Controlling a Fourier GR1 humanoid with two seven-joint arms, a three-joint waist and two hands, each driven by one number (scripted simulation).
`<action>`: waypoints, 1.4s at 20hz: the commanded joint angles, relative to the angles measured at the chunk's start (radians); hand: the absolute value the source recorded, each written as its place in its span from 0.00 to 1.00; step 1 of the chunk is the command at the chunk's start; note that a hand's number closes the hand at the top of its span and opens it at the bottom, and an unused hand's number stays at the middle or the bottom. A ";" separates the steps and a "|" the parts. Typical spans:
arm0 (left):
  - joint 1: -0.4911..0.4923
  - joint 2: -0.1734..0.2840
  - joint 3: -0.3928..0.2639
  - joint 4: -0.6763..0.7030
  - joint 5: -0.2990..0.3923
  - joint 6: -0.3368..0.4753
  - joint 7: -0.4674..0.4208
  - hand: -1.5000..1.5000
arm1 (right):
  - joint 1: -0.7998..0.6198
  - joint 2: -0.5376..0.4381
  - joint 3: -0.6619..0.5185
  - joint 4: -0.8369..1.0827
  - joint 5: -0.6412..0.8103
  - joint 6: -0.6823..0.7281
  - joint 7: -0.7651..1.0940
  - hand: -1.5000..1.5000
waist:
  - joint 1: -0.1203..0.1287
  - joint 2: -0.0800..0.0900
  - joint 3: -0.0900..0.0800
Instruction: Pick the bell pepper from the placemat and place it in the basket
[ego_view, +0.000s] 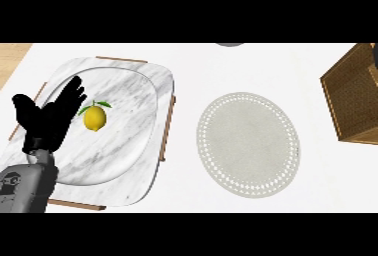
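The pale oval placemat (248, 144) lies on the white counter right of centre, with nothing on it. No bell pepper shows anywhere in the head view. A brown woven basket (356, 95) stands at the right edge, cut off by the frame, and I cannot see into it. My left hand (46, 120) rests open at the left, fingers up, over the edge of a marble tray. My right hand and forearm are out of view.
A large marble tray (125, 150) with wooden handles fills the left side and carries a yellow lemon (95, 118) with a green leaf, close to my left hand's fingers. A small grey object (230, 44) peeks in at the top edge.
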 joint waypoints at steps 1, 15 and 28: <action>0.018 -0.016 -0.011 0.002 -0.025 0.023 -0.021 0.50 | 0.069 -0.024 -0.033 -0.077 0.057 -0.116 0.272 0.00 | -0.013 0.002 0.000; 0.023 -0.024 -0.012 -0.003 -0.022 0.021 -0.002 0.50 | 0.106 0.026 -0.156 -0.179 0.104 -0.257 0.180 0.00 | -0.014 -0.007 0.000; 0.090 0.023 0.049 0.012 0.006 -0.005 -0.021 0.50 | 0.223 0.370 -0.277 -0.813 0.101 -0.328 0.106 0.00 | -0.080 -0.046 -0.002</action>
